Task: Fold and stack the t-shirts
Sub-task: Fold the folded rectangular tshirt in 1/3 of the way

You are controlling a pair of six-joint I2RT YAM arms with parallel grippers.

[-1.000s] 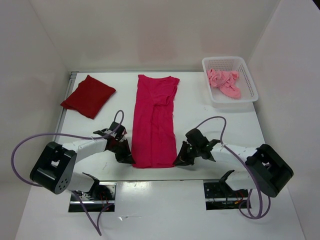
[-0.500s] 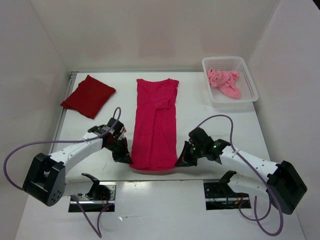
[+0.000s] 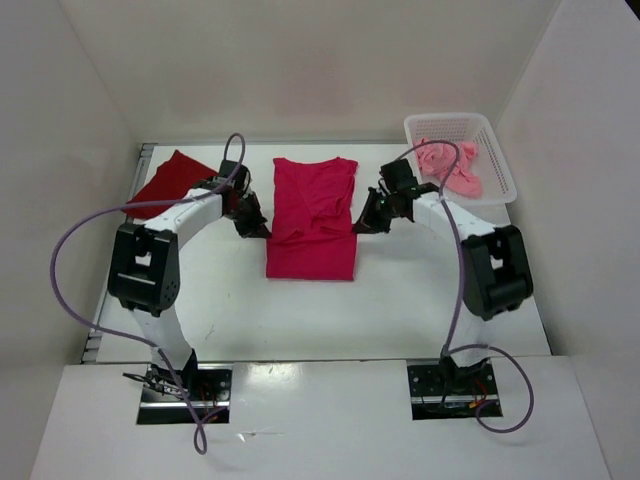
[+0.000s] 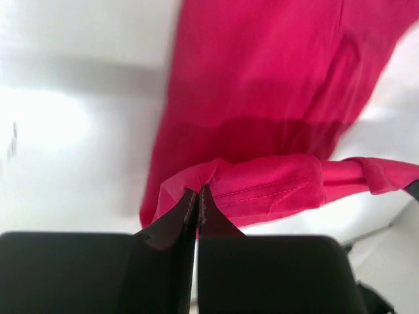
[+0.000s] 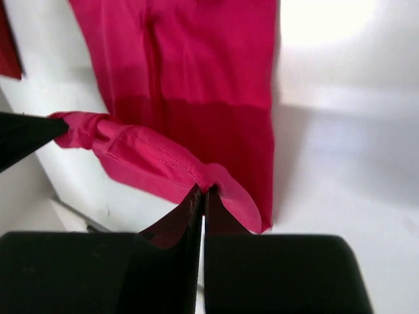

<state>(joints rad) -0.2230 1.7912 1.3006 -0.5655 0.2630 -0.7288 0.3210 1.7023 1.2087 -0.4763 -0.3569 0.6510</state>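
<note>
The bright magenta t-shirt (image 3: 312, 225) lies mid-table, its near third doubled back over the middle. My left gripper (image 3: 252, 225) is shut on the hem's left corner (image 4: 209, 176), held just above the cloth. My right gripper (image 3: 365, 222) is shut on the hem's right corner (image 5: 219, 180) at the same height. The hem stretches taut between them over the lower layer (image 5: 196, 85). A folded dark red t-shirt (image 3: 165, 180) rests at the back left, partly behind my left arm. The salmon pink t-shirt (image 3: 450, 168) lies crumpled in the basket.
The white mesh basket (image 3: 445, 120) stands at the back right corner, close to my right arm. White walls enclose the table on the back and both sides. Purple cables loop off both arms over the table.
Both grippers shut on the magenta shirt's near hem corners and carried them away from the bases toward the collar. The shirt now shows about two thirds of its former length.
</note>
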